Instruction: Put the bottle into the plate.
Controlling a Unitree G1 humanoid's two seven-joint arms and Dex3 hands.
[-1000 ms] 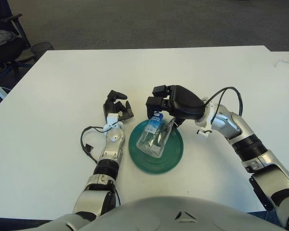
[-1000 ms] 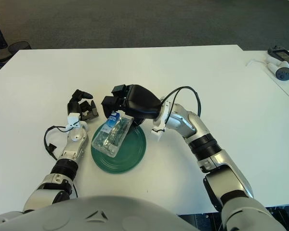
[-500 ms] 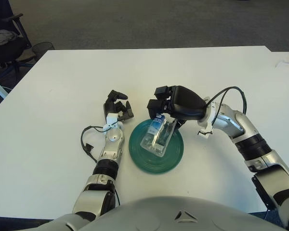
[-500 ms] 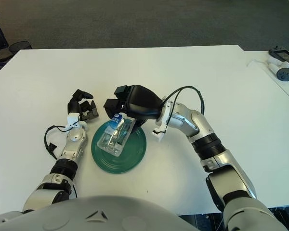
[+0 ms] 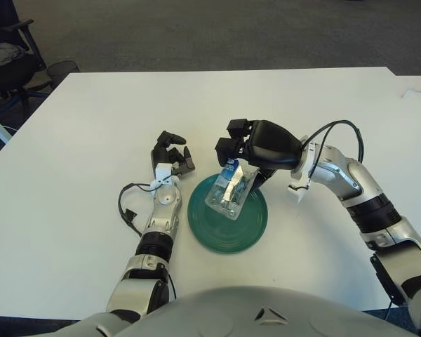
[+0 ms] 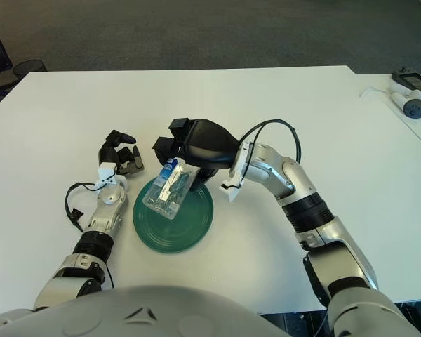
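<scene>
A clear crumpled plastic bottle [image 5: 231, 190] with a blue label near its cap hangs tilted over the back part of the dark green plate [image 5: 228, 228]. My right hand [image 5: 238, 156] is above the plate's far rim, with its black fingers shut on the bottle's upper end. Whether the bottle's lower end touches the plate I cannot tell. My left hand [image 5: 171, 159] shows just left of the plate, fingers relaxed and holding nothing.
A black cable [image 5: 126, 210] loops on the white table [image 5: 91, 119] beside my left forearm. A controller and a white device [image 6: 409, 95] lie at the far right. An office chair [image 5: 3, 63] stands past the table's left corner.
My right hand has drawn slightly right with the bottle, which now sits over the plate's back half. The left hand has not moved.
</scene>
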